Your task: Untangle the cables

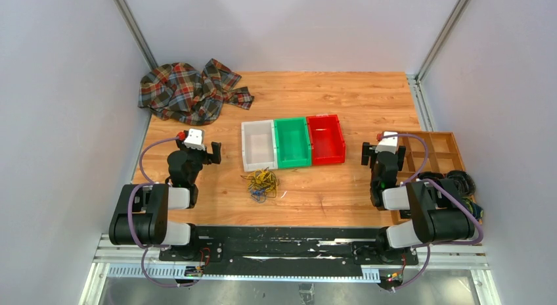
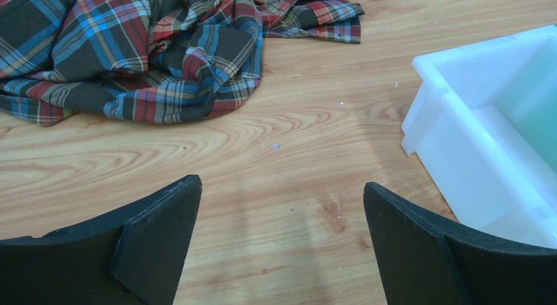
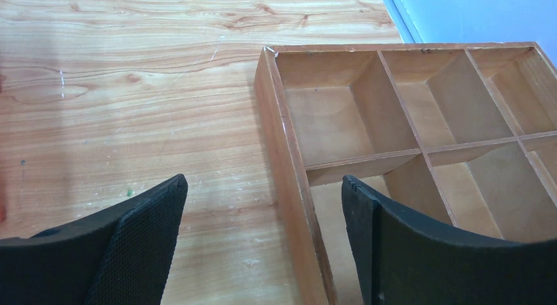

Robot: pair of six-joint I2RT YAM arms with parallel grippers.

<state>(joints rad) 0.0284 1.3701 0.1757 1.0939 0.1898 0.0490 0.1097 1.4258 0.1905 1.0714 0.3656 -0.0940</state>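
Left fingers (image 2: 157, 239) and right fingers (image 3: 407, 252), both spread wide and empty above the tabletop (image 1: 328, 187), with the cables (image 1: 261, 183) heaped between them, just before the white bin (image 1: 257, 145), green bin (image 1: 292, 142) and red bin (image 1: 326, 139); plaid cloth (image 1: 190, 91) far left.
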